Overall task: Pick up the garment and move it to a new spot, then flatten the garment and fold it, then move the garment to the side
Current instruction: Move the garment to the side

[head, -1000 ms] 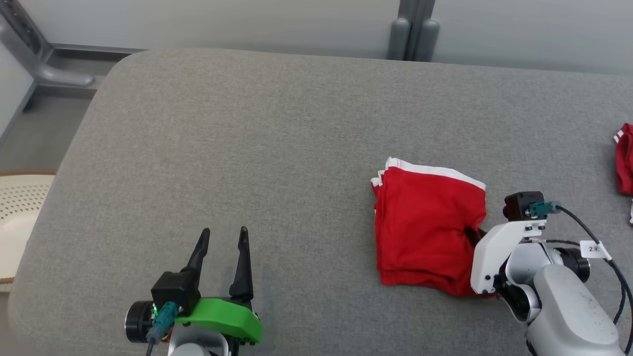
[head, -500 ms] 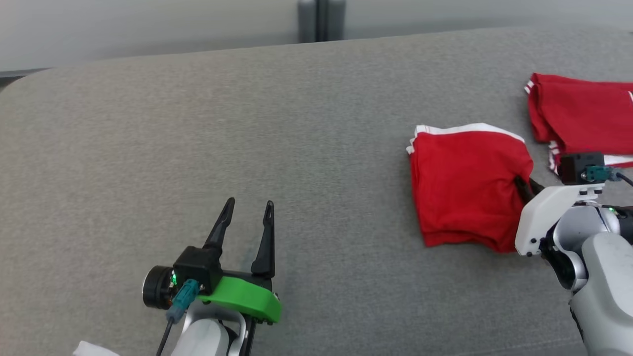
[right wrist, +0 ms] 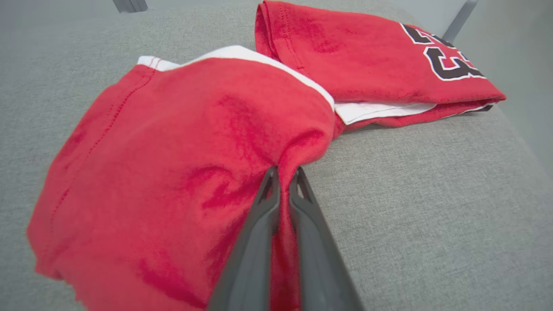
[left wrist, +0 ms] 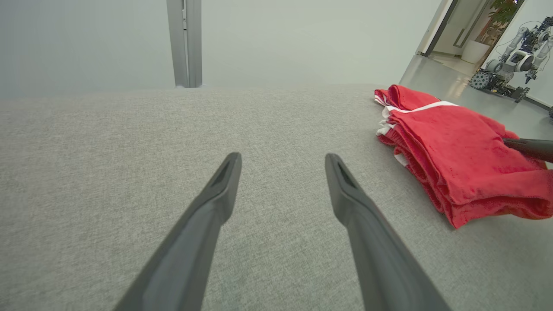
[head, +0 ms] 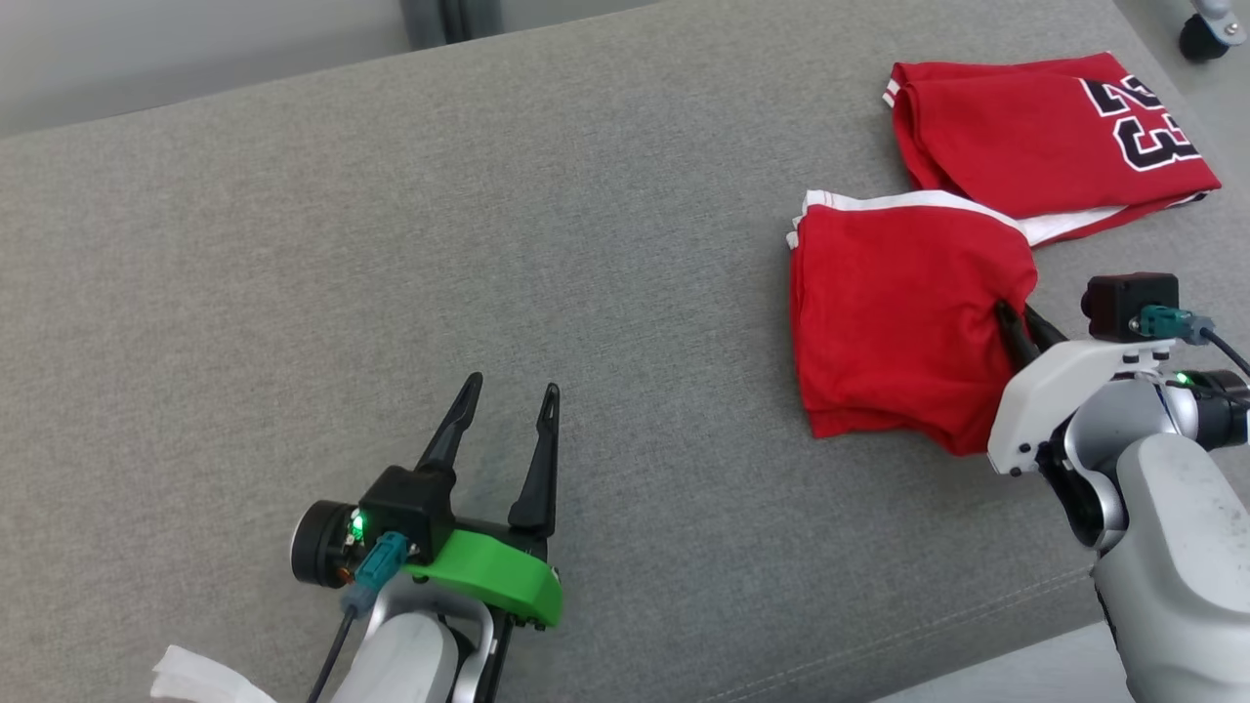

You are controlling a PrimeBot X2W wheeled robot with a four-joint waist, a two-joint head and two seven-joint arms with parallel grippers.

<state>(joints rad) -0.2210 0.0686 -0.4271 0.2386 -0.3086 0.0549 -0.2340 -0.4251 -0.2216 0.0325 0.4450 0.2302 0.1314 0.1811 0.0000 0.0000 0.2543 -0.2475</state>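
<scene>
On the right wrist camera, cloth sits pinched between the tips of the right gripper [right wrist: 283, 175], and I can't tell how many layers of the garment [right wrist: 173, 172] it has. The garment's near edge runs off the bottom. From the head camera the fingers [head: 1014, 330] vanish into a fold. Near the far right corner of the surface [head: 488, 244], the garment covers part of the numbered shirt [head: 1035, 127]. A white scrap [head: 195, 679] is cut by the bottom edge; I can't identify it. A wheel [head: 1206, 24] is clipped top right. On the left wrist camera another robot [left wrist: 516, 60] is too small to make out.
</scene>
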